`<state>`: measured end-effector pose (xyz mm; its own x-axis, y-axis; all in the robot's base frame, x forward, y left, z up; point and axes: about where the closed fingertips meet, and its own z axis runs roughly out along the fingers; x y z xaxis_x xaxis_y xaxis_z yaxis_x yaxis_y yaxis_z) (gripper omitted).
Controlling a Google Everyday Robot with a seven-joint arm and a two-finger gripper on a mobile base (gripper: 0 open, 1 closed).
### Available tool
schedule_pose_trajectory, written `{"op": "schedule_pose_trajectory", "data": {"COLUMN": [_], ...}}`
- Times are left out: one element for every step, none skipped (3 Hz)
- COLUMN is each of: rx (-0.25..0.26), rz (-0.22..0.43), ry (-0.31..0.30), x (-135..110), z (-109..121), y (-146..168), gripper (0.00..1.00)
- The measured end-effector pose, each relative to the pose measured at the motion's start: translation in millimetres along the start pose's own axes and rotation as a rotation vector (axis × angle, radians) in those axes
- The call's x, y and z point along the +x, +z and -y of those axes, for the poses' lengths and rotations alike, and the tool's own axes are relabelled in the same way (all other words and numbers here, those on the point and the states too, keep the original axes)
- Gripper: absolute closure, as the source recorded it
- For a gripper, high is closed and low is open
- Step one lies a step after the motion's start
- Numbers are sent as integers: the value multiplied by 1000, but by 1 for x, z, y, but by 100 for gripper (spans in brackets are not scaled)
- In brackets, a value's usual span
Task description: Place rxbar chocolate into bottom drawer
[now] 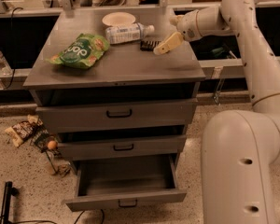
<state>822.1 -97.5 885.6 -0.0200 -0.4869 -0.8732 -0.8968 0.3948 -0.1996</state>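
Observation:
The rxbar chocolate (147, 45) is a small dark flat bar lying on the grey cabinet top (116, 66), just right of the clear plastic bottle. My gripper (164, 45) hangs at the end of the white arm, reaching in from the right. Its tip is just right of the bar, close above the cabinet top. It holds nothing that I can see. The bottom drawer (126, 197) is the lowest of three grey drawers. It is pulled out and its inside shows bare.
A green chip bag (80, 50) lies at the left of the cabinet top. A clear bottle (127, 32) and a white bowl (118, 18) are at the back. The two upper drawers are shut. Litter (32, 134) lies on the floor at the left. My white base (238, 167) fills the lower right.

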Motion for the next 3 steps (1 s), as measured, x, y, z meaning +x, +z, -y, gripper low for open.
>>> {"op": "schedule_pose_trajectory", "data": {"rx": [-13, -17, -23], "rz": [21, 19, 14], "ry": [41, 93, 120], "x": [10, 21, 26], "z": [6, 9, 10], "y": [11, 22, 35], "gripper": [0, 0, 0]}}
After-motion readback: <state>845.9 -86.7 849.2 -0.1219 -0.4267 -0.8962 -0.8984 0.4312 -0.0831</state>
